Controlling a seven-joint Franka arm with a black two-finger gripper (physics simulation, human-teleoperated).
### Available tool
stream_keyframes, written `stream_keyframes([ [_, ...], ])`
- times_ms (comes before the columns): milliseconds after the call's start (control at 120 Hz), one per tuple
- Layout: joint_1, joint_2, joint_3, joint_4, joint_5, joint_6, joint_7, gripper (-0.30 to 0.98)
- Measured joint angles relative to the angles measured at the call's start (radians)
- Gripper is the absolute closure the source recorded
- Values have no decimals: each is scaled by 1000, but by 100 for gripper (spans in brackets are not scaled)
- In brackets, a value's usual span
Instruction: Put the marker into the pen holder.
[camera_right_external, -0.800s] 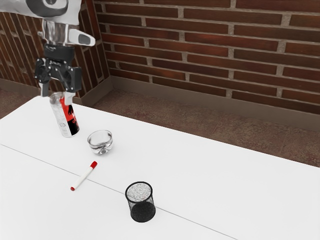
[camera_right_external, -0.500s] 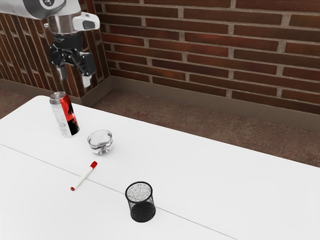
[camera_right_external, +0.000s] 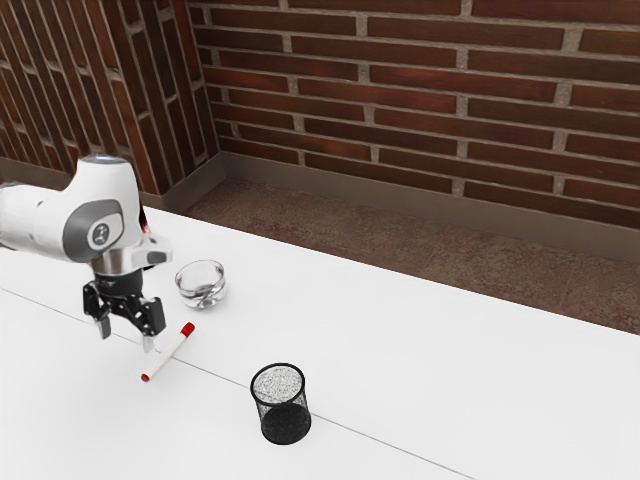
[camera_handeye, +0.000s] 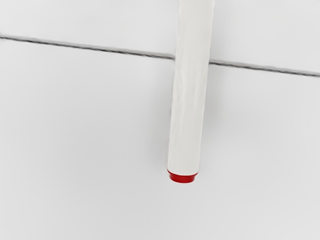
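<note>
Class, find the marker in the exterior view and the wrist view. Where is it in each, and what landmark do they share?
Exterior view: the marker is left of the pen holder.
Wrist view: its white barrel and short red end.
Shared landmark: the table seam, crossing behind the marker.

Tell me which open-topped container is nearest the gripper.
The clear bowl; the black mesh pen holder stands farther from the gripper, toward the exterior view's right.

Bright, even light — soft shadow beside marker (camera_handeye: 189, 100)
</note>
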Motion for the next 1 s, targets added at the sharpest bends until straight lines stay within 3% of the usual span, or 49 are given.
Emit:
stream_keyframes([
  [258, 26, 77, -7, -10, -1, 176, 60, 0],
  [417, -31, 106, -14, -47, -35, 256, 94, 0],
  [683, -15, -7, -2, -180, -51, 307, 121, 4],
  [1000, 9, 101, -12, -116, -74, 349, 129, 14],
])
